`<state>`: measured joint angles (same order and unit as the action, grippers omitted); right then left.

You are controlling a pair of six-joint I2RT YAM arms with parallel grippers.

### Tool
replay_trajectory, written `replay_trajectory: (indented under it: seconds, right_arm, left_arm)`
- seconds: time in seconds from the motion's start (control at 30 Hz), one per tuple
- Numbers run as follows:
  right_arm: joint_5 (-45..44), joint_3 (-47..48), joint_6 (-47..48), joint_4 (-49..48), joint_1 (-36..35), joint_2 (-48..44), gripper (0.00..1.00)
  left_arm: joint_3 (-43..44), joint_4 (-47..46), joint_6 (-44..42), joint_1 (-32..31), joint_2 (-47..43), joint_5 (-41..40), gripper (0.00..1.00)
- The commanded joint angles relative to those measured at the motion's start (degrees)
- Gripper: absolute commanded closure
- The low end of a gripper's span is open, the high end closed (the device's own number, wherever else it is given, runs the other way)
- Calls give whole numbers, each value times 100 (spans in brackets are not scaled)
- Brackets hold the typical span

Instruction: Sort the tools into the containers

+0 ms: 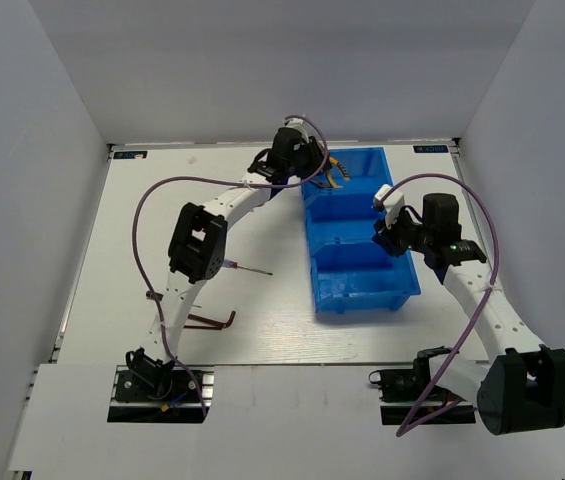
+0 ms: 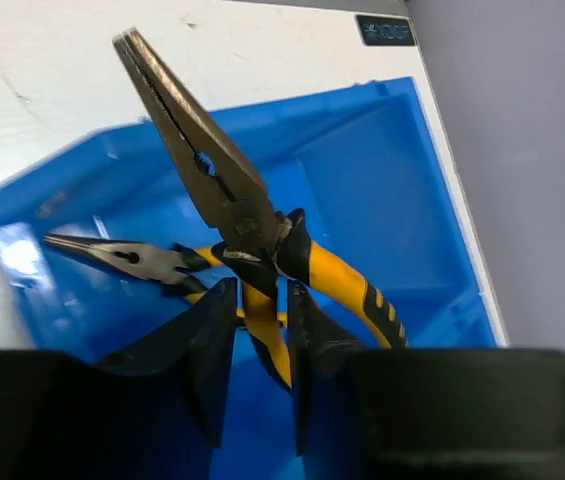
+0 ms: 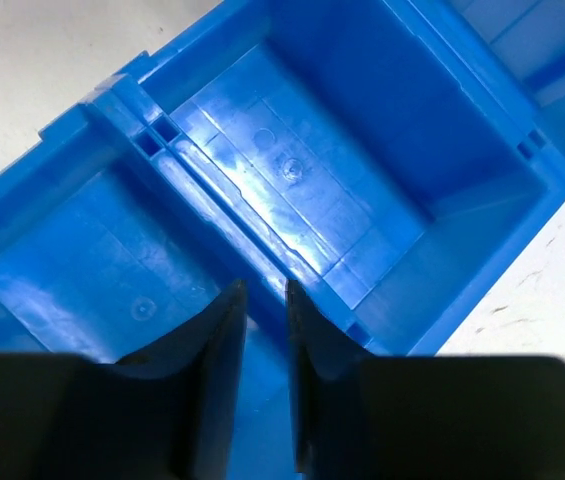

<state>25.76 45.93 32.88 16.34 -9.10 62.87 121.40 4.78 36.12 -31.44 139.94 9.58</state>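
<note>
Over the far part of the bright blue three-part plastic bin, which sits on the right half of the white table, the left gripper is opening its fingers around one handle of the long yellow-handled pliers. Their nose pokes up above the bin wall. The other yellow-handled pliers lie inside that same part. So one tool looks put away and a second is nearly there. The right gripper hangs over the wall between the middle and near parts, open just a crack and holding nothing. Both those parts look bare. Left to do, I think: a thin screwdriver near the table's middle, half under the left arm, and two dark brown L-shaped hex keys toward the near left corner. I can spot a second screwdriver too, mostly under the left arm. The table's left half gives lots of room, but the bin walls are tall to lift over.
</note>
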Motion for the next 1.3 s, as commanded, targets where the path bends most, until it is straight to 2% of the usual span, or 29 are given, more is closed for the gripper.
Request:
replay_trajectory:
  seconds: [0.0, 0.07, 0.13, 0.17, 0.2, 0.23, 0.37, 0.4, 0.43, 0.5, 0.53, 0.63, 0.67, 0.7, 0.77, 0.8, 0.83, 0.93, 1.03, 1.13, 1.27]
  right_arm:
    - [-9, -76, -45, -157, -4, -135, 66]
    - [69, -41, -45, -166, -30, -109, 58]
    - [244, 29, -37, -157, -21, -4, 55]
    - [289, 39, -45, -157, -13, 32, 54]
    - [376, 152, -45, -149, -30, 76, 51]
    - [473, 214, -45, -140, -21, 224, 51]
    - [711, 583, -141, -78, -47, 611, 50]
    - [763, 731, -307, -52, -39, 699, 50]
    - [790, 872, -352, -26, -74, 752, 50]
    - [992, 1119, -432, 97, -231, 1016, 54]
    - [1019, 1285, -467, 132, -302, 1077, 62]
    - [940, 1699, -467, 483, -829, 1638, 78]
    - [888, 2074, -441, 650, -943, 1762, 80]
    - [765, 2217, -441, 843, -1397, 2007, 80]
    - [607, 2891, -537, 1143, -1873, 2448, 82]
    - [475, 3060, -598, 1309, -2172, 2945, 80]
    - [430, 3662, -982, 1415, -2270, 3142, 72]
    - [325, 4388, -1380, 1644, -2858, 4012, 57]
    - [211, 4968, -1224, 1880, -3384, 4663, 45]
    - [114, 5627, -1275, 2206, -3781, 5566, 42]
    - [-290, 6260, -1547, 2050, -4169, 6245, 42]
  left_arm:
    - [393, -109, 1, -72, -239, -132, 59]
    - [393, -3, -113, -73, -457, -132, 48]
    - [174, 146, -218, -73, -677, -272, 42]
    - [69, 199, -280, -73, -809, -273, 42]
    - [-176, 199, -350, -73, -1124, -334, 37]
    - [-326, 199, -412, -73, -1301, -387, 32]
    - [-994, 628, -869, -20, -2267, -519, 30]
    - [-1387, 743, -1026, 32, -2504, -710, 29]
    - [-1644, 831, -1089, 33, -2768, -799, 22]
    - [-2510, 1086, -1142, 33, -3611, -1088, 16]
    - [-2821, 1200, -1212, 33, -3910, -1264, 7]
    - [-4043, 1718, -986, 33, -5149, -1888, 7]
    - [-4342, 1885, -845, 33, -5474, -2073, 7]
    - [-4893, 2278, -661, 33, -5799, -2449, 7]
    - [-5553, 2780, 164, 33, -6810, -3081, 6]
    - [-5740, 3305, 507, 33, -7135, -3233, 6]
    - [-5907, 3484, 963, 33, -7765, -3304, 3]
    - [-6383, 4082, 1545, 33, -8595, -3551, 1]
    - [-6506, 4932, 1941, 33, -9247, -3717, 1]
    - [-6629, 5489, 2118, 33, -9590, -3718, 1]
    - [-6762, 6078, 2434, 33, -9705, -3735, 1]
